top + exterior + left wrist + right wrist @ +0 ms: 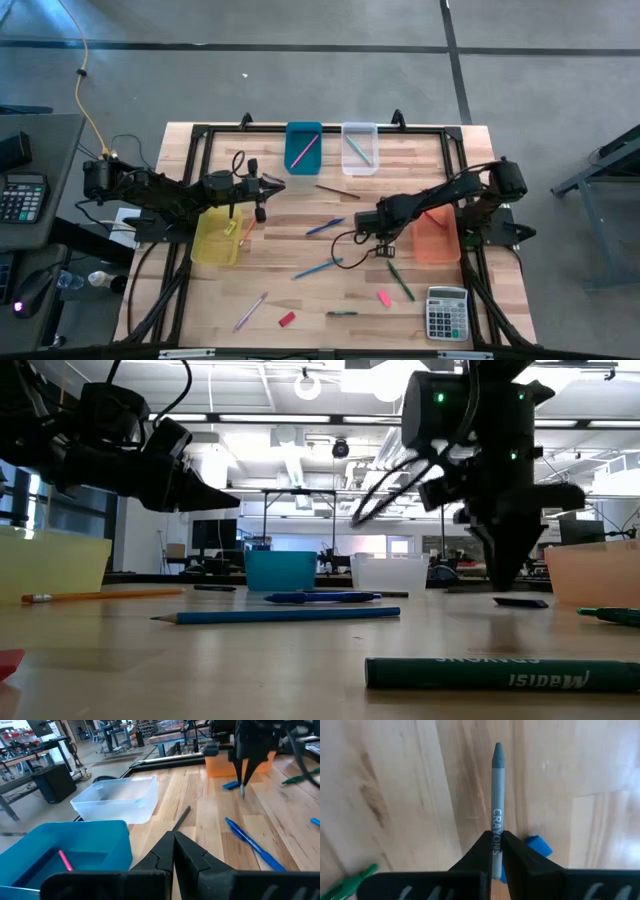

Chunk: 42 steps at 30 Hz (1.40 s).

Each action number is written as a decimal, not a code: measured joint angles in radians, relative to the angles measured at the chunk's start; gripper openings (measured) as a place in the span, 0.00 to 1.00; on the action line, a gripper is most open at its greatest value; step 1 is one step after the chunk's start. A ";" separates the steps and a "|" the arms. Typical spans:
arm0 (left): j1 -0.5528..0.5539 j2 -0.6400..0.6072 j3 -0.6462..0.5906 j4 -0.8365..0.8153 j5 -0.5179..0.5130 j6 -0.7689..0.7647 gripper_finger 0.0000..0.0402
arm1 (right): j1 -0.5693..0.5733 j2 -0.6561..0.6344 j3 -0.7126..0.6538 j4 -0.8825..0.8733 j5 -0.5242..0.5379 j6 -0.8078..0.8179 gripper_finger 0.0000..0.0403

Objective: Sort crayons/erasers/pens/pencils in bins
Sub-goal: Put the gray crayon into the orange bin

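Sorting is barely begun: teal bin and clear bin each hold a stick. Right gripper, beside orange bin, clamps a grey crayon; left gripper is pressed together, empty. Erasers, pens remain scattered.

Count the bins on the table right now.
4: yellow bin at the left, teal bin and clear bin side by side at the back, orange bin at the right. None appear hidden.
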 joint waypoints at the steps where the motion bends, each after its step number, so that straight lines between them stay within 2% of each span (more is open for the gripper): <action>1: 0.000 0.000 0.000 -0.003 0.000 0.000 0.00 | 0.000 -0.016 0.000 -0.002 0.000 0.005 0.04; 8: 0.000 0.000 0.000 -0.005 0.000 0.000 0.00 | 0.031 -0.184 0.001 -0.088 0.007 0.120 0.04; 11: 0.000 0.000 0.000 -0.005 0.000 0.000 0.00 | 0.065 -0.265 0.002 -0.193 0.018 0.215 0.04; 17: 0.000 0.000 0.000 -0.006 0.000 0.000 0.00 | 0.147 -0.421 0.002 -0.456 0.118 0.458 0.04; 21: 0.000 0.000 0.000 -0.007 0.000 0.000 0.00 | 0.179 -0.518 -0.019 -0.539 0.134 0.598 0.04; 27: 0.000 0.000 0.000 -0.009 0.000 0.000 0.00 | 0.184 -0.618 -0.153 -0.524 0.088 0.740 0.04; 32: 0.000 0.000 0.000 -0.009 0.000 0.000 0.00 | 0.184 -0.654 -0.292 -0.413 0.006 0.795 0.04; 37: 0.000 0.000 0.000 -0.010 0.000 -0.004 0.00 | 0.177 -0.641 -0.282 -0.384 0.063 0.834 0.04; 42: 0.000 0.000 0.000 -0.012 0.000 -0.003 0.00 | 0.144 -0.640 -0.280 -0.387 0.055 0.850 0.04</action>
